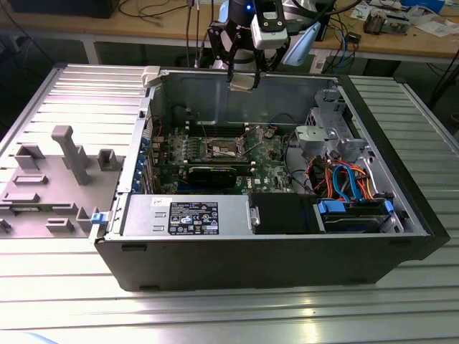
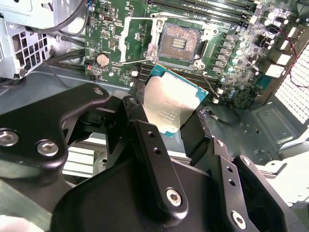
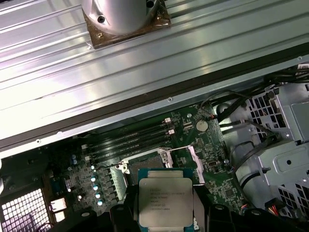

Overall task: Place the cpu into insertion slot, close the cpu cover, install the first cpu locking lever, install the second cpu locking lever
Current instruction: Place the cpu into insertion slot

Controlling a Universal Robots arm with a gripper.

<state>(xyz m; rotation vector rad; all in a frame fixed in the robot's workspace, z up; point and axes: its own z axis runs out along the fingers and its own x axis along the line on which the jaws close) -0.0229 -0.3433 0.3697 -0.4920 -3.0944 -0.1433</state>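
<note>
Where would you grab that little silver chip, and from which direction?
By two opposite edges, coming at its flat silver top. The cpu is a thin flat square, so only its edges offer parallel faces to pinch. The claw holds it just so, pinched from either side, well clear of the open insertion slot.

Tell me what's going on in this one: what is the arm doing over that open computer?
A robot arm holds the cpu with its jaws shut on the chip's edges, in the air above the open computer case. On the green motherboard the insertion slot is empty with its pin grid exposed, and the cpu cover looks swung open beside it. The chip is not yet seated.
</note>
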